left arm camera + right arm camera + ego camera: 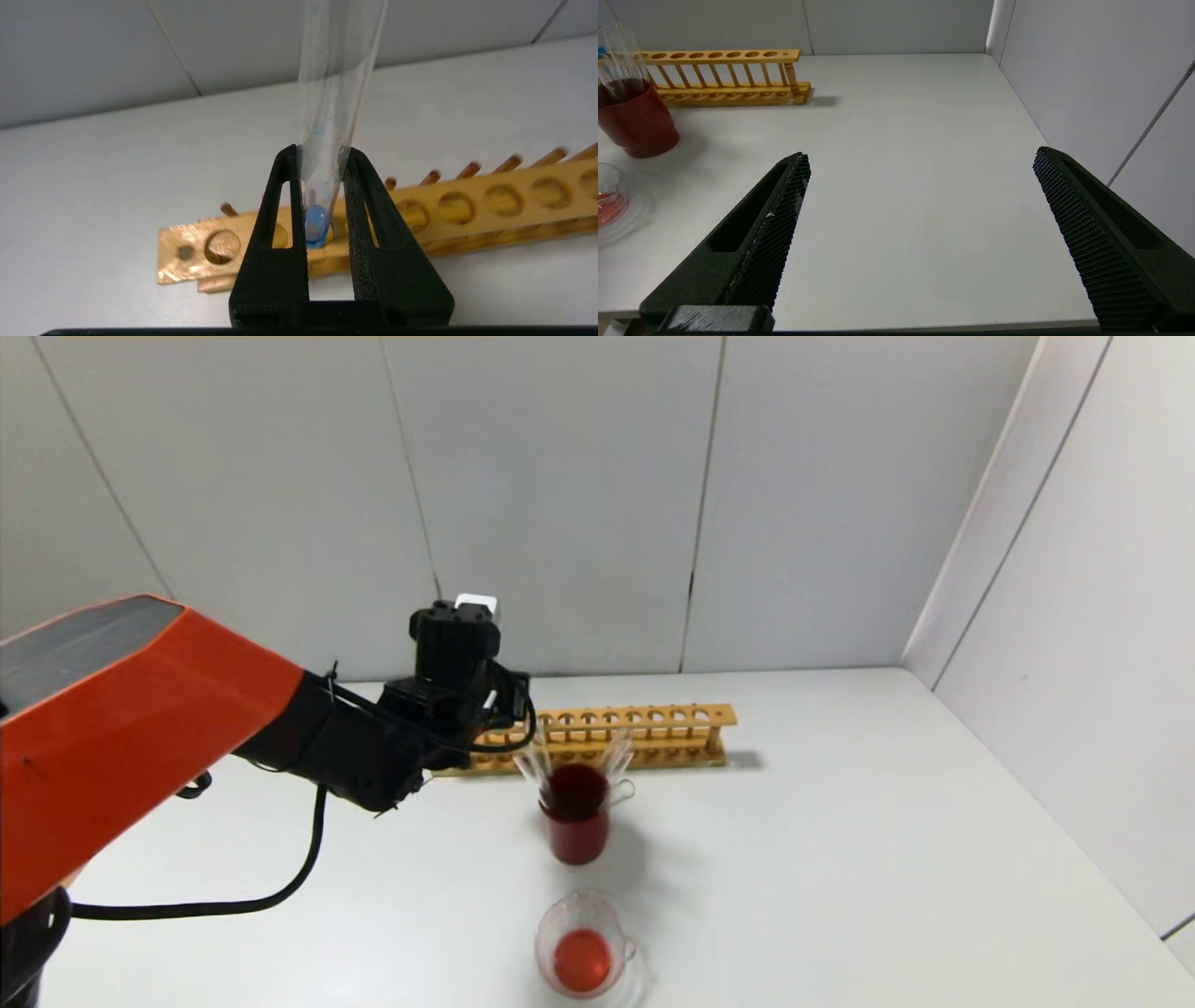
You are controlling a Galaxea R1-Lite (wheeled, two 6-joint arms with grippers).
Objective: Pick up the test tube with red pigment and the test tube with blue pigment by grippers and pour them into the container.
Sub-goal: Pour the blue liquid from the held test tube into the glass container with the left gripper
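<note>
White table (840,859): wooden rack (653,733) at back, container (583,947) holding red liquid near front. My left gripper (321,154) is clamped on the blue-pigment tube (327,140) above the rack's end. My right gripper (920,161) is parked, fingers spread.

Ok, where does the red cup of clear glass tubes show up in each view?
Head view: red cup of clear glass tubes mid-table, between the wooden rack and the glass cup.
Left wrist view: not in it; the left gripper holds the test tube with blue pigment near the rack.
Right wrist view: red cup in front of the rack, beyond the open right gripper.
Shared landmark: the rack.
</note>
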